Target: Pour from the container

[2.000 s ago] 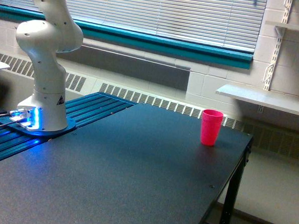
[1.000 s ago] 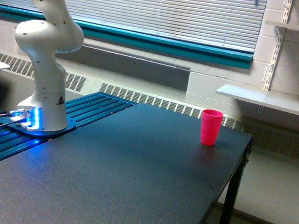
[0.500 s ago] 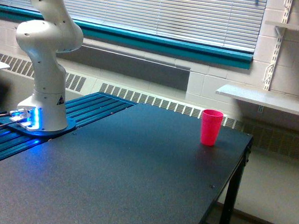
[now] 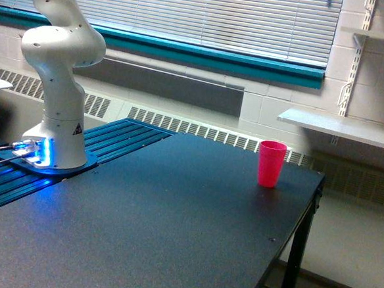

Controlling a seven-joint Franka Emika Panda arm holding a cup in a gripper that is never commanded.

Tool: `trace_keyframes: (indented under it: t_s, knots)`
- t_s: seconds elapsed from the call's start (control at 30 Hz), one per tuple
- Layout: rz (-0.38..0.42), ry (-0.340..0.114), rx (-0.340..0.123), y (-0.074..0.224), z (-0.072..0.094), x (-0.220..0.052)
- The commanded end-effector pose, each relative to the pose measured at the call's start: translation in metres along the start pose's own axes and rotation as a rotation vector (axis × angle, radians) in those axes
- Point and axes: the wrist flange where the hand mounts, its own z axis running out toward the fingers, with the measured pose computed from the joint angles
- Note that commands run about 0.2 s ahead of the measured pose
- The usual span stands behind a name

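The container is out of view, and so is my gripper: only the white base and lower links of the arm (image 4: 57,75) show at the exterior view's left, rising out of the top of the frame. An opaque bright pink cup (image 4: 271,163) stands upright near the far right corner of the dark table (image 4: 173,228), with nothing near it.
The arm's base (image 4: 46,152) glows blue and sits on a blue ribbed plate (image 4: 106,144) at the table's left. The table's right edge (image 4: 290,243) drops to the floor. A window with blinds and a wall shelf (image 4: 341,128) lie behind.
The arm's upper link has leaned slightly toward the exterior view's left. The pink cup has not moved.
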Motion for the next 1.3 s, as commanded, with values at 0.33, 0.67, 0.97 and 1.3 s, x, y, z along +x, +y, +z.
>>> trace_keyframes:
  t_s: [0.33,0.67,0.97,1.3]
  knots:
    - [-0.021,-0.134,-0.055,-0.005,0.042,-0.107]
    - [-0.07,-0.203,-0.075,-0.012,0.066,-0.154]
    - [-0.091,-0.241,-0.097,-0.01,0.077,-0.185]
    - [-0.12,-0.282,-0.128,-0.005,0.079,-0.219]
